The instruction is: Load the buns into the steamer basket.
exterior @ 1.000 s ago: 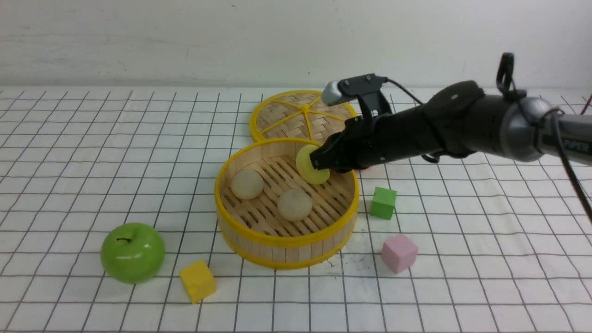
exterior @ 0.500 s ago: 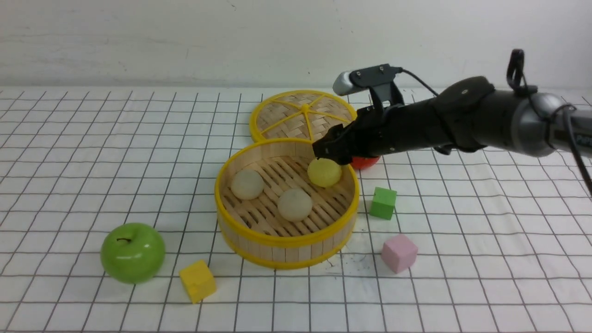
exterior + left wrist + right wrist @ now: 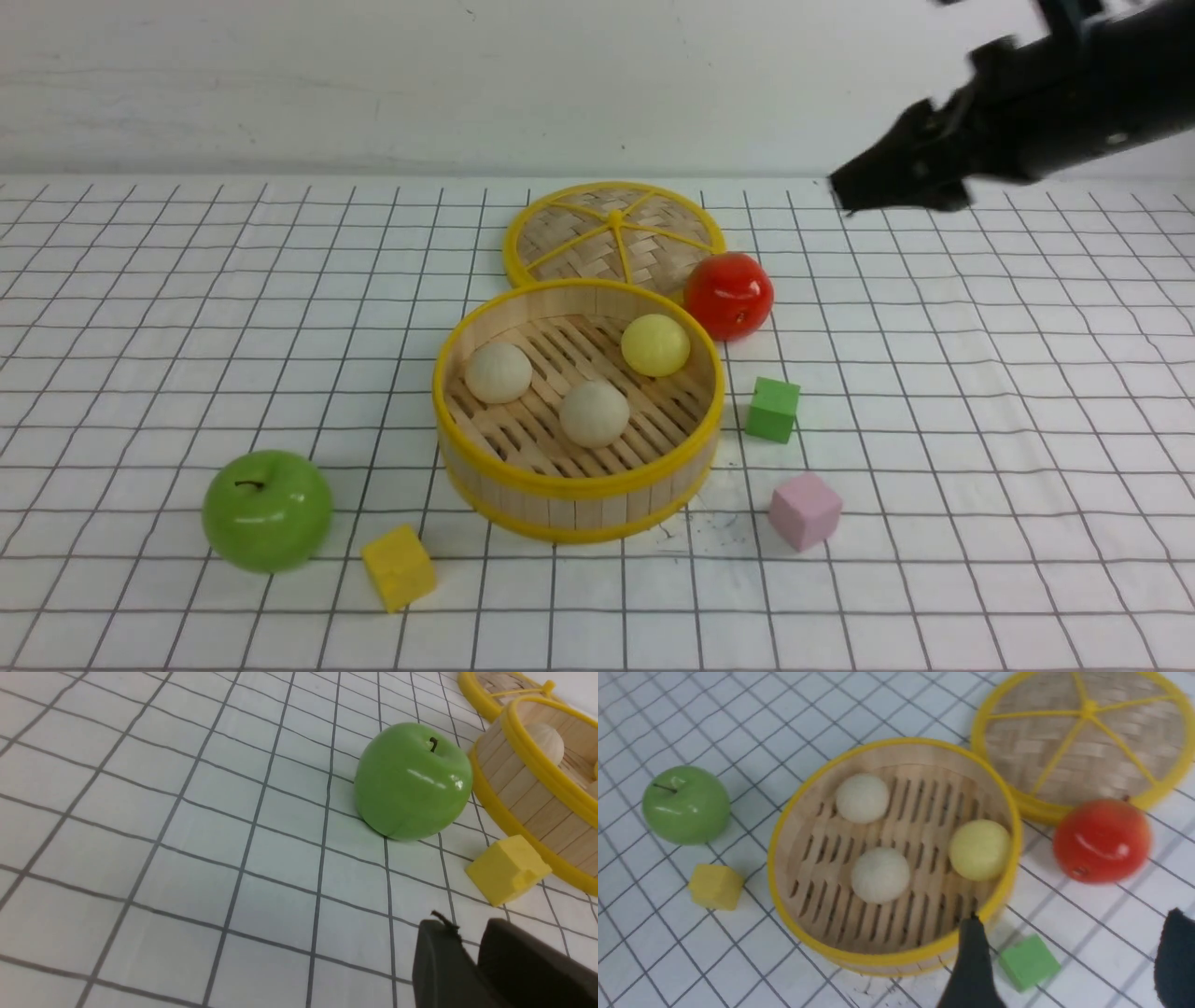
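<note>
While all three buns sit inside the steamer basket (image 3: pixel 579 490), the right gripper (image 3: pixel 873 191) hangs high above the table's far right side, well apart from the basket, and its two dark fingers (image 3: pixel 971 961) stand wide apart in the right wrist view with nothing between them. The pale yellow bun (image 3: pixel 655 344) rests on the slatted floor near the basket's far right wall; one cream bun (image 3: pixel 498 371) lies toward the left side and the other cream bun (image 3: pixel 594 412) near the middle, none touching another. The woven lid (image 3: pixel 613 231) lies flat just behind the basket, and a red apple (image 3: pixel 729 295) sits just beside the basket's far right rim. A green cube (image 3: pixel 772 409) and a pink cube (image 3: pixel 805 510) lie to the basket's right, a yellow cube (image 3: pixel 398 566) and a green apple (image 3: pixel 267 510) to its front left. The left gripper (image 3: pixel 472 952) shows only at the edge of its wrist view, low over the gridded table (image 3: pixel 187 308), its fingers close together with a narrow gap and holding nothing; whether they are fully closed cannot be told.
</note>
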